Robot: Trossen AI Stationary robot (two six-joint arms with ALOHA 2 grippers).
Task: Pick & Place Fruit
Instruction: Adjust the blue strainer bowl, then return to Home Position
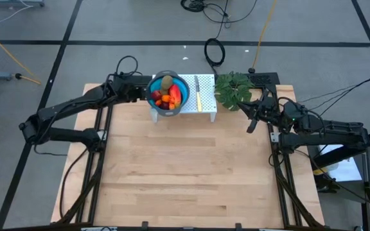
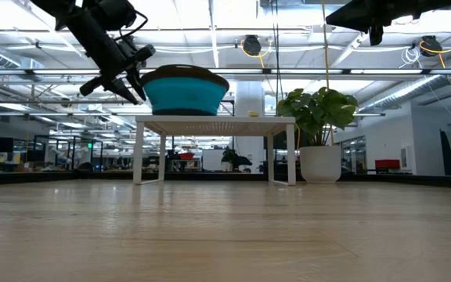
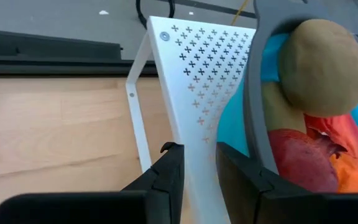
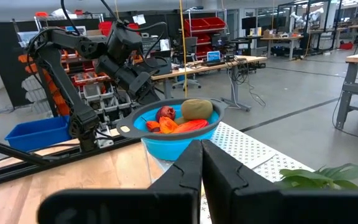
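Observation:
The fruit (image 1: pixel 167 95) lies piled in a blue bowl (image 4: pixel 179 140) with a grey rim: an olive-brown oval (image 3: pixel 325 65) on top, a dark red piece (image 3: pixel 297 165) and orange pieces (image 3: pixel 347 171) under it. The bowl stands on a white perforated stand (image 1: pixel 205 106) at the table's far side. My left gripper (image 3: pixel 199 155) hangs open just left of the bowl's rim (image 3: pixel 253 124), over the stand's left edge, with nothing between its fingers. It also shows in the low view (image 2: pixel 131 90). My right gripper (image 1: pixel 250 125) waits shut at the right, raised and level, holding nothing.
A slim yellow knife (image 1: pixel 198 93) lies on the stand right of the bowl. A potted green plant (image 1: pixel 233 88) stands at the stand's right end, between it and my right arm. Bare wooden tabletop (image 1: pixel 185 167) stretches toward the near edge.

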